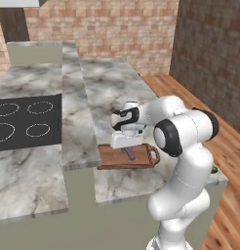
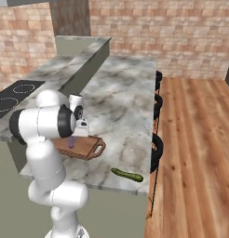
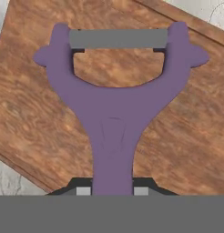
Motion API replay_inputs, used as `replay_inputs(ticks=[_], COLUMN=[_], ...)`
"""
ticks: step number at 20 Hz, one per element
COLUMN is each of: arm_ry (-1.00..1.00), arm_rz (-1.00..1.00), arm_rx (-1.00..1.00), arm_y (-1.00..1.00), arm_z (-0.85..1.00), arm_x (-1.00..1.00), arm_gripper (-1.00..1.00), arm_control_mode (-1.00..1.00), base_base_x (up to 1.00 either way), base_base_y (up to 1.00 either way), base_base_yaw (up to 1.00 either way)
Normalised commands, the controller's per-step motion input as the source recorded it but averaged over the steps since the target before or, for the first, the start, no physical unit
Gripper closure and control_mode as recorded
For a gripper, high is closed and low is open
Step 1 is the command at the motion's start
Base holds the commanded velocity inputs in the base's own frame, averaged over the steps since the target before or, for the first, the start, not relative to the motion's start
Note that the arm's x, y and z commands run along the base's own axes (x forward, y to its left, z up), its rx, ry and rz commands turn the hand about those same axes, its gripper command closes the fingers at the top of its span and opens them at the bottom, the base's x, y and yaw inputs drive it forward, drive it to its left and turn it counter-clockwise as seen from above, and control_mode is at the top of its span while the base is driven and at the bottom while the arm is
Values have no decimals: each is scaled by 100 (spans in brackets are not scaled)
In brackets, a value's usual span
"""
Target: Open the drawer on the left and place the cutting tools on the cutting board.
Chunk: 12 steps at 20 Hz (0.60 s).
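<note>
Right, my gripper (image 3: pixel 112 191) is clenched on the purple peeler (image 3: pixel 114 113) by its slim handle, directly above the cutting board (image 3: pixel 186 136); it looks light, rigid, probably slick plastic.

The purple Y-shaped peeler with a grey blade bar (image 3: pixel 114 109) points its forked head away along the brown wooden rimmed cutting board (image 3: pixel 36 113), which lies flat on the marble counter, loop handle rightward.
</note>
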Motion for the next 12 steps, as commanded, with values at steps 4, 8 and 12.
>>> replay_inputs(ticks=[4,8,12], arm_ry=[0,0,0], arm_rz=[0,0,-1], arm_rx=[-1,0,0], arm_y=[15,16,11], arm_z=[-13,-19,-25], arm_x=[3,0,0], arm_gripper=[100,100,100], arm_control_mode=[-100,-100,-100], base_base_x=[0,0,0], base_base_y=[0,0,0], base_base_yaw=[0,0,0])
